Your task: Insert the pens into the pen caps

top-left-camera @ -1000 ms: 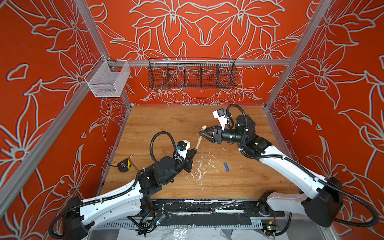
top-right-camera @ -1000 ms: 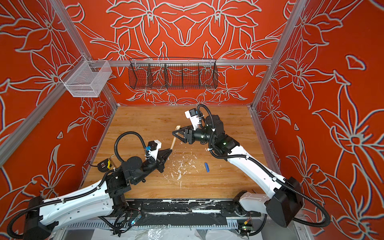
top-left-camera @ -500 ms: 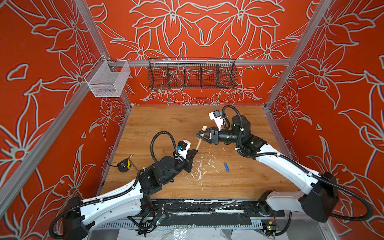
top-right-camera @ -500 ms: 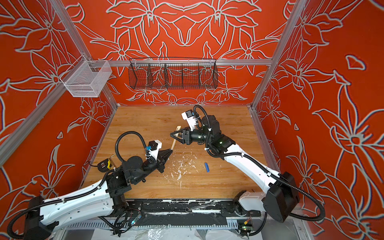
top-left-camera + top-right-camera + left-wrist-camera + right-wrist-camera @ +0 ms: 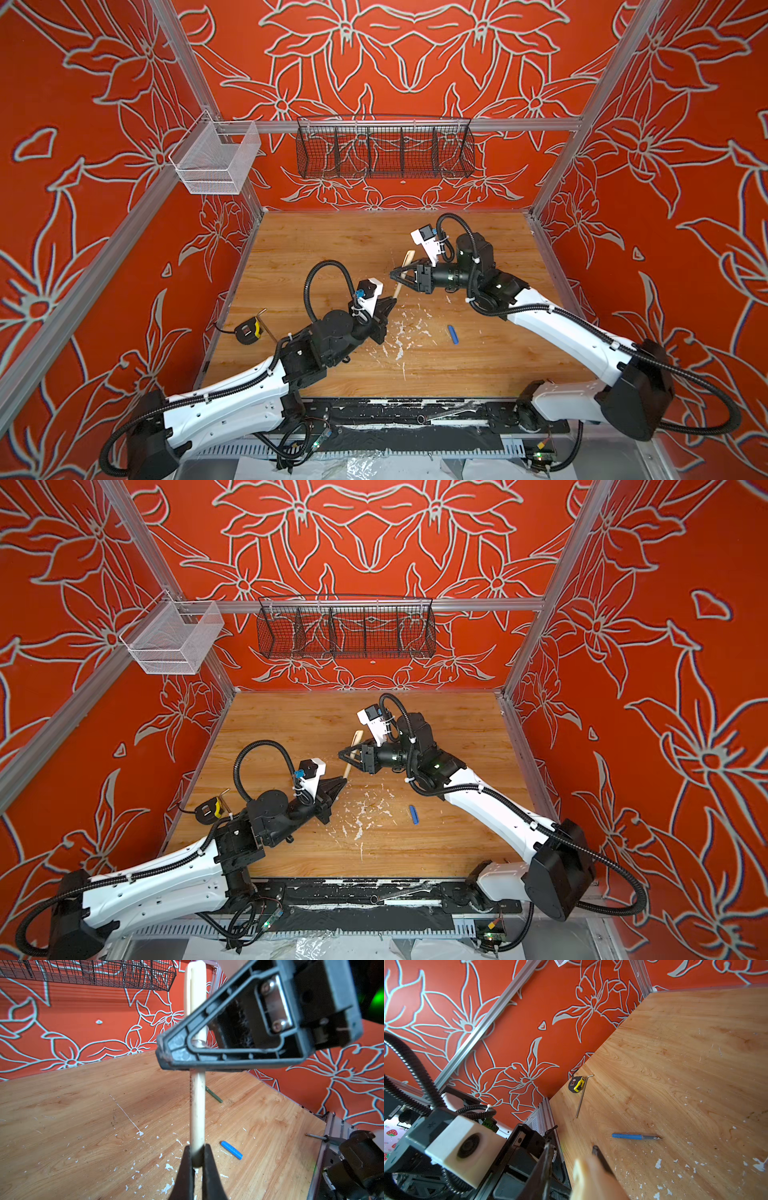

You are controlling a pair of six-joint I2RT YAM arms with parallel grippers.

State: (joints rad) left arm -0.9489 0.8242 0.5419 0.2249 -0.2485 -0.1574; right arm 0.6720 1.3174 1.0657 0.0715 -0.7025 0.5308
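Rising from the left gripper [image 5: 196, 1152], which was pressed tight on its lower end, the beige pen [image 5: 197, 1109] stood above mid-table [image 5: 332, 245], with the beige cap [image 5: 195, 991] at its top. The right gripper [image 5: 399, 275] had moved in leftward since a second before. Its jaws were narrower and flanked the cap; whether they gripped it could not be told. The blue cap [image 5: 453, 334] lay unmoved.

The left arm [image 5: 232, 407] and right arm [image 5: 557, 332] have white shells, black joints, ribbed black cables [image 5: 307, 286] and white camera blocks [image 5: 371, 287]; the right pincer [image 5: 395, 275] is a black triangular frame with silver screws [image 5: 268, 987].
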